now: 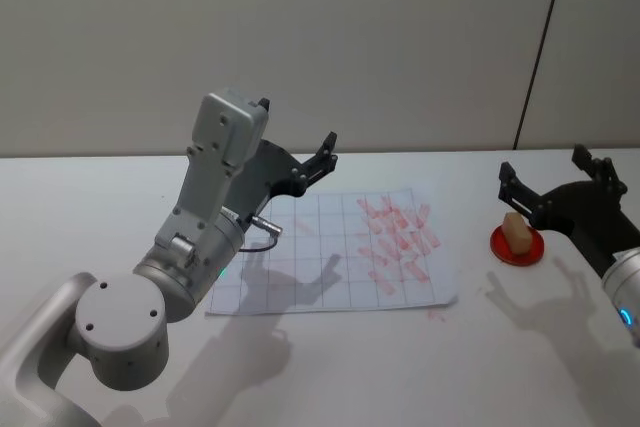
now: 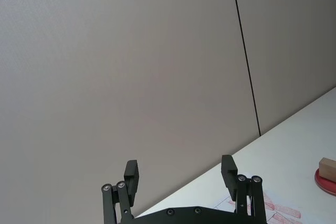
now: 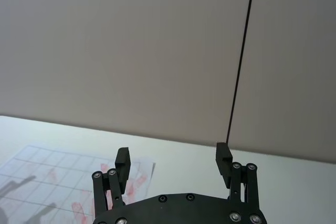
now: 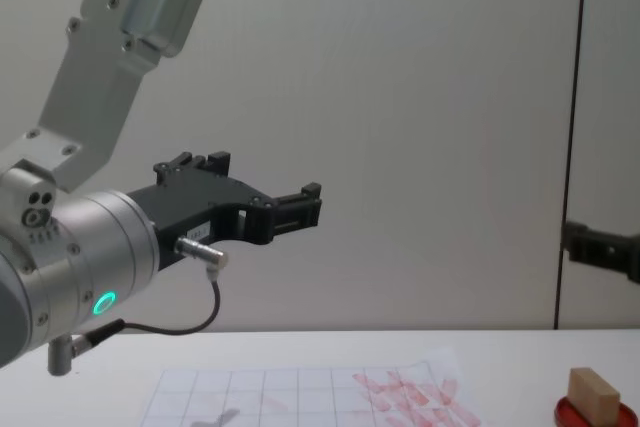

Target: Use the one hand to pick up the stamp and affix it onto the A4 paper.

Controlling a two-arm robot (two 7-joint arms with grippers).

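Stamp (image 1: 516,229) ungrasped on ink pad (image 1: 497,245), three o'clock of A4 paper (image 1: 300,277); right gripper (image 1: 542,169) near, fingers wide (left gripper (image 2: 179,169) likewise, over paper).

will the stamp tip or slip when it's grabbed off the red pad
The stamp looks like a small solid wooden block, so it is probably stiff and light. It stands upright on the red pad, so a sideways nudge might tip it. Its flat sides should suit the right gripper, whose open jaws hang higher up. The left gripper is raised near the A4 paper.
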